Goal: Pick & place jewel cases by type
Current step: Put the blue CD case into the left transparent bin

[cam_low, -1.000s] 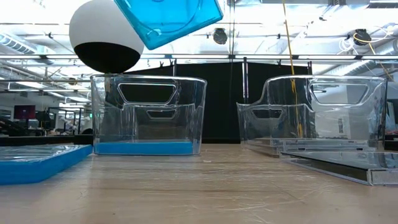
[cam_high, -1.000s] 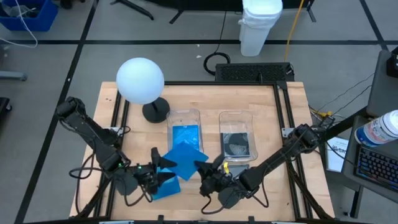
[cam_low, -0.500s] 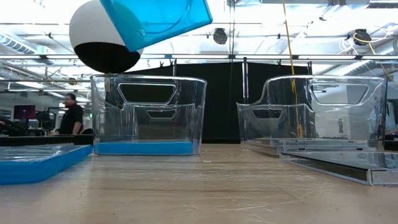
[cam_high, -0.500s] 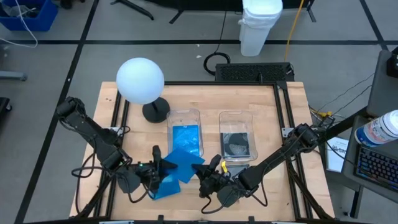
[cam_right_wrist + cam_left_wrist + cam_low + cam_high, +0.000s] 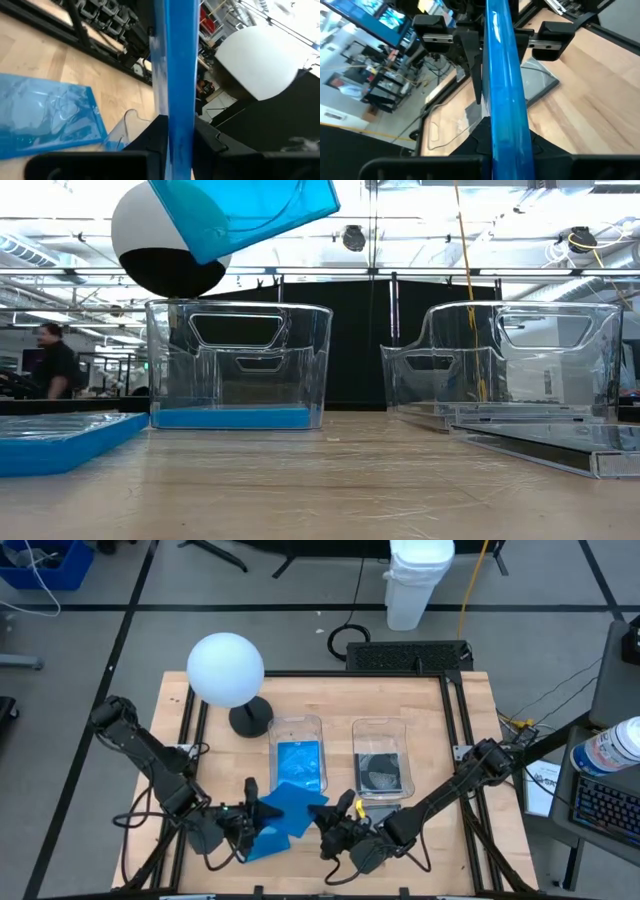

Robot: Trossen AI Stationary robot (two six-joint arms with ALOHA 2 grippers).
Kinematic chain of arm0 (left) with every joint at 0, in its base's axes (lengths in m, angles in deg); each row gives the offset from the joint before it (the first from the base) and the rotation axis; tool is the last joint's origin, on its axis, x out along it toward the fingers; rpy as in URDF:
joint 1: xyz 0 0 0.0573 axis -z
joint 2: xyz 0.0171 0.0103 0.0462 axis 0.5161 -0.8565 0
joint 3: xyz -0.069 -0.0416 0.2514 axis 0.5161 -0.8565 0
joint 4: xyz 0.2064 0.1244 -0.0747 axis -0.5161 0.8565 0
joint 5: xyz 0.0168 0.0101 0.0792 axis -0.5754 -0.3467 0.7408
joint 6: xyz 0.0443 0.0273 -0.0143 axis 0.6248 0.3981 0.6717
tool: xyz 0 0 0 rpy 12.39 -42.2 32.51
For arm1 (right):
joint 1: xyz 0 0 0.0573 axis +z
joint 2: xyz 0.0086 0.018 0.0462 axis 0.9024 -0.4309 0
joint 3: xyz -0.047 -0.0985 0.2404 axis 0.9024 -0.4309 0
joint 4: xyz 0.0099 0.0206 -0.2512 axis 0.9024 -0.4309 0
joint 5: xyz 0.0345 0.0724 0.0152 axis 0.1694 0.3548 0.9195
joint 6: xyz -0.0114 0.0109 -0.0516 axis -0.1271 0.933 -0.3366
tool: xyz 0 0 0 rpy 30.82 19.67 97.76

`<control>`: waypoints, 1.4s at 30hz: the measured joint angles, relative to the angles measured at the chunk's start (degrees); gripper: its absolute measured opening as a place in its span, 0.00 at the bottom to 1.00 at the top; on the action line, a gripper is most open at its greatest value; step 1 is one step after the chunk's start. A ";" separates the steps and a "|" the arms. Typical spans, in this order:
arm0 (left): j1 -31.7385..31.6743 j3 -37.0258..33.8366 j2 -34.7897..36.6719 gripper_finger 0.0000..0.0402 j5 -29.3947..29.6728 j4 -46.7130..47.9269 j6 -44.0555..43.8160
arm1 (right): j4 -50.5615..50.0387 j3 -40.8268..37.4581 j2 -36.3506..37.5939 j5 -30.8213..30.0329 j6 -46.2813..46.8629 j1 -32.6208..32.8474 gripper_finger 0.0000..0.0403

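Left gripper (image 5: 262, 822) now clamping blue case (image 5: 291, 808)

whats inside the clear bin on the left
The left clear bin holds a blue jewel case lying flat on its floor. The lifted blue case covers the bin's near edge, and any further cases stacked underneath cannot be told.

A white globe lamp (image 5: 225, 669) on a black base is seen at the far left of the wooden tabletop (image 5: 450, 720). Two clear plastic bins (image 5: 297, 748) (image 5: 381, 754) are placed side by side mid-table. A white bin (image 5: 419, 582) stands on the floor beyond, and a person (image 5: 55, 360) is seen in the background.
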 joint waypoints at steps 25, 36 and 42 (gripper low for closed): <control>17.16 -0.20 9.27 0.07 5.70 -20.83 28.41 | 30.42 0.00 2.43 -0.25 -25.07 7.08 0.46; 19.23 -0.09 11.28 0.07 -19.03 -39.27 44.73 | 39.99 -0.07 2.38 29.20 -35.77 6.78 0.47; 15.05 -0.09 11.32 0.07 -32.97 -40.01 43.15 | 39.76 -0.28 2.36 46.47 -33.49 2.33 0.47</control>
